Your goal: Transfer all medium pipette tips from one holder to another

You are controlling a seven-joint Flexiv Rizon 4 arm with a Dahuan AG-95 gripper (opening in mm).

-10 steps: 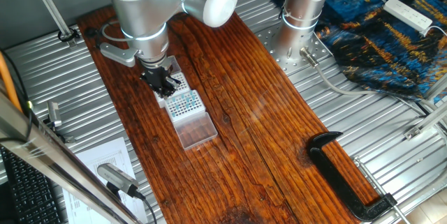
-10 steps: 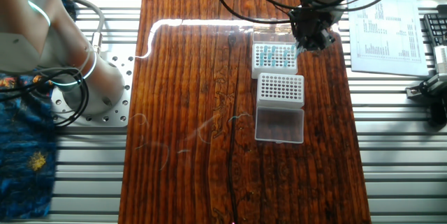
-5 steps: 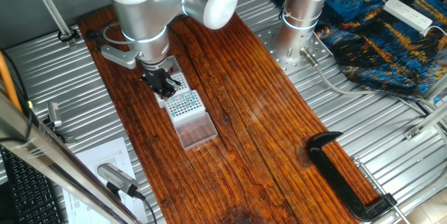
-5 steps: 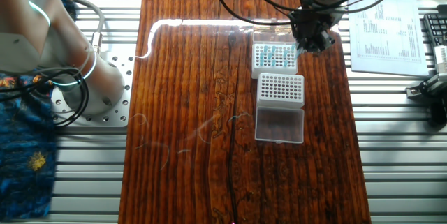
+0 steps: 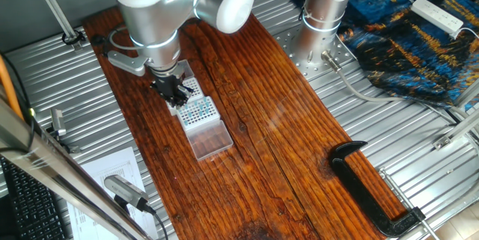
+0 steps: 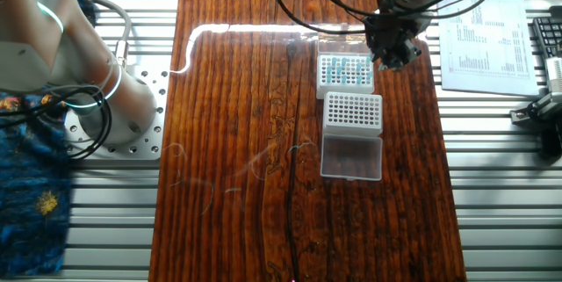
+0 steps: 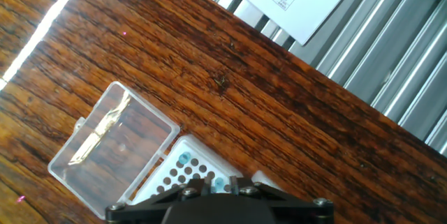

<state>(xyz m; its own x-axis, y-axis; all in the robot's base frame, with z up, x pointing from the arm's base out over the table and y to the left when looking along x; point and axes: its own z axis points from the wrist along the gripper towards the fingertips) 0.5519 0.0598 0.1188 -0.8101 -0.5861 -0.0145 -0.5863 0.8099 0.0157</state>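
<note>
Medium pipette tips sit partly hidden beneath the gripper; finger spacing unclear.

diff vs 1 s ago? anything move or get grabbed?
The gripper has crept slightly down, with no sideways move; no grab or release is visible. The second rack and its open clear lid stayed put.
</note>
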